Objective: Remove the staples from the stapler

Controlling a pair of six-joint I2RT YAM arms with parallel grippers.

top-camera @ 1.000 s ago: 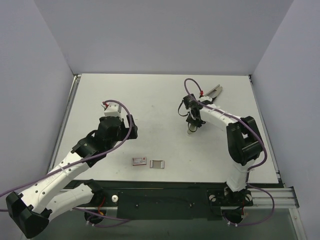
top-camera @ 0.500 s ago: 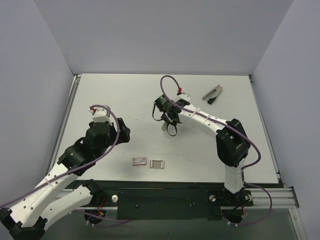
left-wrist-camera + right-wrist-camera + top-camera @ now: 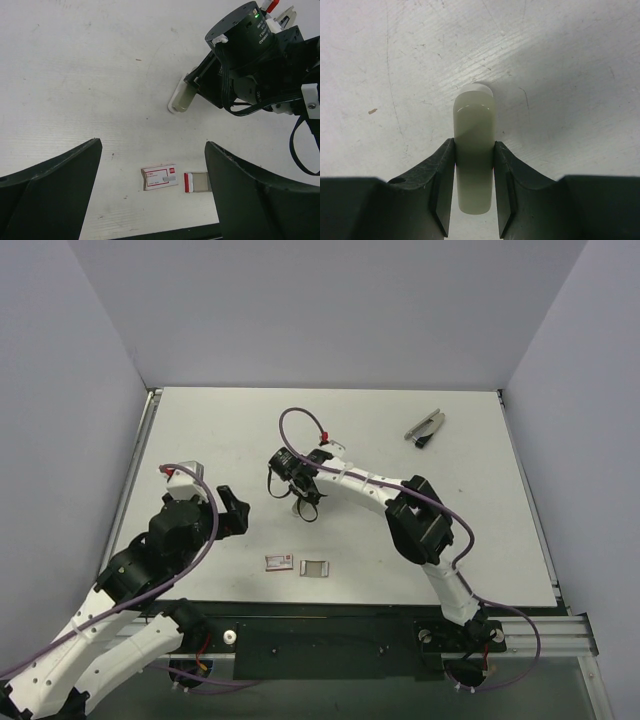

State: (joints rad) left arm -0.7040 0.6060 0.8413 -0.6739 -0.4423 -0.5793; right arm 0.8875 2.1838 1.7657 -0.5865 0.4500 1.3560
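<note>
The right gripper [image 3: 474, 146] is clamped on the stapler's pale grey-green shell bar [image 3: 474, 125], 1 black finger [image 3: 442, 185] pressed flat against each long side. The bar's rounded free end sticks out past the fingertips and points down at the white worktop [image 3: 200, 430], with a whiter tip showing just beyond it. Whether that tip rests on the surface cannot be told. From above, the right arm stretches far across to the left of the worktop's middle, so the held bar sits about midway between the near and far edges. A separate two-armed grey tool with a black end lies by itself near the far right corner, well apart from the right gripper. The left gripper [image 3: 152, 145] has its 2 fingers spread wide with nothing between them. It hangs over the worktop near the left side, facing the right gripper and the held bar from a short way off. Between its fingers, the wrist view shows 2 small items near the worktop's near edge. One is a small red-and-white box [image 3: 279, 562], and just to its right, not touching it, lies a small grey tray with a red end [image 3: 315, 567]. Both lie flat, nearer the arm bases than the held shell bar.
</note>
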